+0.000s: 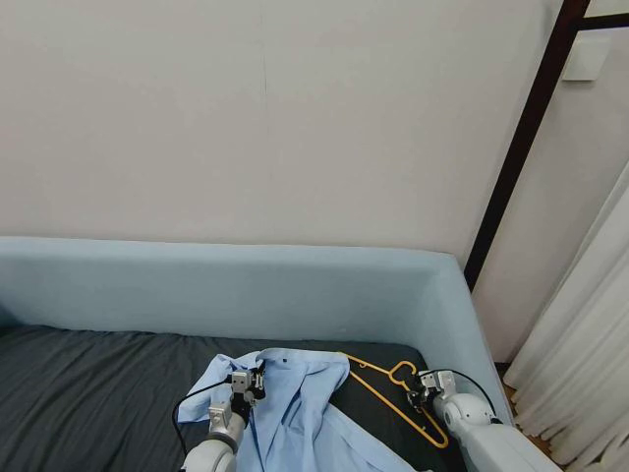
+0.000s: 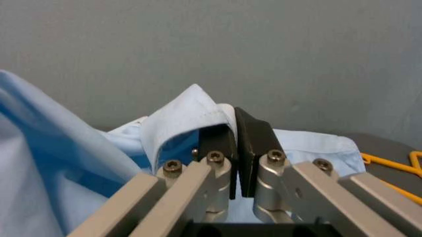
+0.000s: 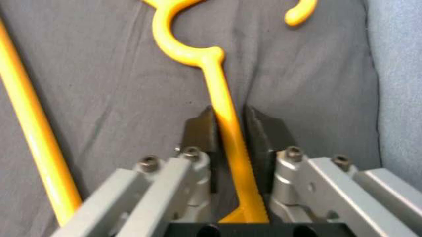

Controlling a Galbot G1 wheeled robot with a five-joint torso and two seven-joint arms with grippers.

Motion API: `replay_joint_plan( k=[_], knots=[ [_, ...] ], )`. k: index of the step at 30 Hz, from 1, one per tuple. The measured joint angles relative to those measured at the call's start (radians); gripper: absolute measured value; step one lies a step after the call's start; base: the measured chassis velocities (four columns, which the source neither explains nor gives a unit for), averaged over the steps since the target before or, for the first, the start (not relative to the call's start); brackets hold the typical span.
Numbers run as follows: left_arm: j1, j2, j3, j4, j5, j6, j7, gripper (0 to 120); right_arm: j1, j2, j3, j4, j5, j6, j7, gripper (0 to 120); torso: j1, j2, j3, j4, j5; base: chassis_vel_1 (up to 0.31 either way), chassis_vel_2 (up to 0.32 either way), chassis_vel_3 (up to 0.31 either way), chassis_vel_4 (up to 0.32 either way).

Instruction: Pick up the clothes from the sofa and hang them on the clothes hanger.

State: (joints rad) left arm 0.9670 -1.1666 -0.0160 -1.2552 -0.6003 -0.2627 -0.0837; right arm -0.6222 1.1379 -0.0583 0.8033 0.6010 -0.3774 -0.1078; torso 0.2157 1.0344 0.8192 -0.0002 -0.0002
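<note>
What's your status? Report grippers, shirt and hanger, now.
Left gripper shut on collar of light blue shirt. Right gripper closing on orange hanger. Shirt and hanger side by side on dark sofa seat. No obstruction seen.

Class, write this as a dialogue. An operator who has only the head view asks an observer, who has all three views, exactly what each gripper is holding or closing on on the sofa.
Operator: My left gripper is on the blue shirt. Which part?
Observer: In the left wrist view its fingers are closed on the folded collar edge.
Operator: And the right gripper at the orange hanger?
Observer: Its fingers are closing on the straight neck just below the hook.
Operator: What lies under that neck?
Observer: Dark seat cushion, with the hanger resting directly on it.
</note>
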Motion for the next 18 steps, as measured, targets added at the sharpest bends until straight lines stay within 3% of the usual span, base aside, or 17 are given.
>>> replay_joint_plan(
  k=[3,18],
  knots=[
    [0.0,0.0,0.001,0.0,0.0,0.0,0.0,0,-0.003,-0.002,-0.007,0.011,-0.001,-0.003,0.0,5,0.0,0.0,0.0,-0.0002,-0.0001,0.0,0.0,0.0,0.0],
    [-0.001,-0.001,0.003,-0.006,-0.001,0.0,0.0,0,-0.021,-0.029,-0.048,0.09,-0.071,0.046,0.026,5,0.0,0.0,0.0,0.0004,0.001,0.0,0.0,0.0,0.0]
  ],
)
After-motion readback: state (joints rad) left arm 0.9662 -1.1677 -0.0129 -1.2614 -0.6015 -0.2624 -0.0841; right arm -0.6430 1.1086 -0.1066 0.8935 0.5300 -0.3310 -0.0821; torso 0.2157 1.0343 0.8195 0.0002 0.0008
